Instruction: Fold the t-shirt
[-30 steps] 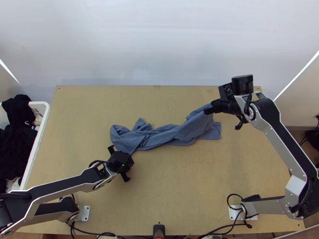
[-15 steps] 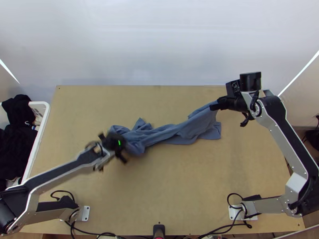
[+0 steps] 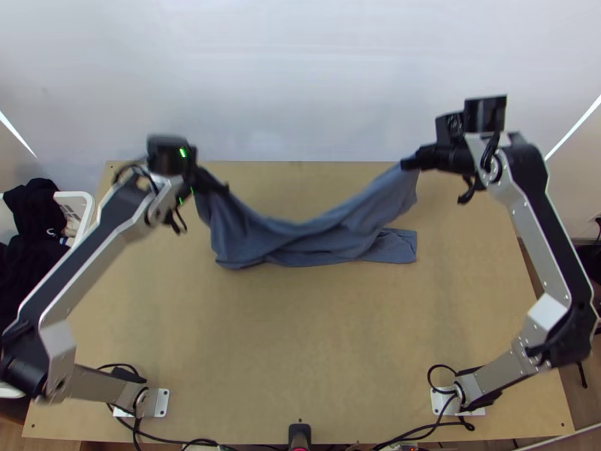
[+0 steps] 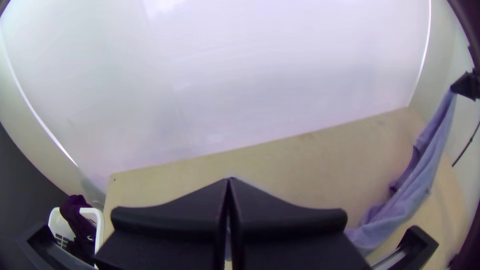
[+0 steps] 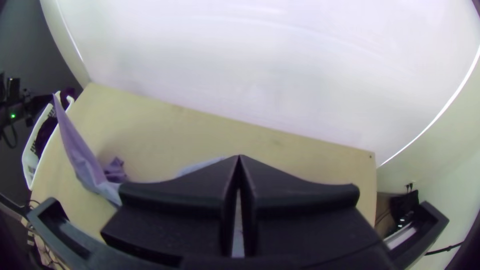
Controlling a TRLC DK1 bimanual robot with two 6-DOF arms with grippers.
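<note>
The blue-grey t-shirt [image 3: 300,242] now hangs like a sling between 2 grippers. In the last second the left gripper [image 4: 229,182] has swung from the cloth's near side up toward the table's [image 3: 300,361] far left corner, drawing its end of the fabric off the wood; the right gripper [image 3: 409,162] has shifted a little outward and away from the table's near edge. Each has its 2 fingers pressed together on a pinch of cloth, though which part of the garment each pinches cannot be told.

The middle sags in loose folds, and at the right a flap rests on the tabletop. That change appears to turn a bunched strip into something 2 arms can open out, so this looks like early spreading, with no fold made. The next move probably calls for even tension before lowering; uneven pull could twist the fabric or slip a corner free.
</note>
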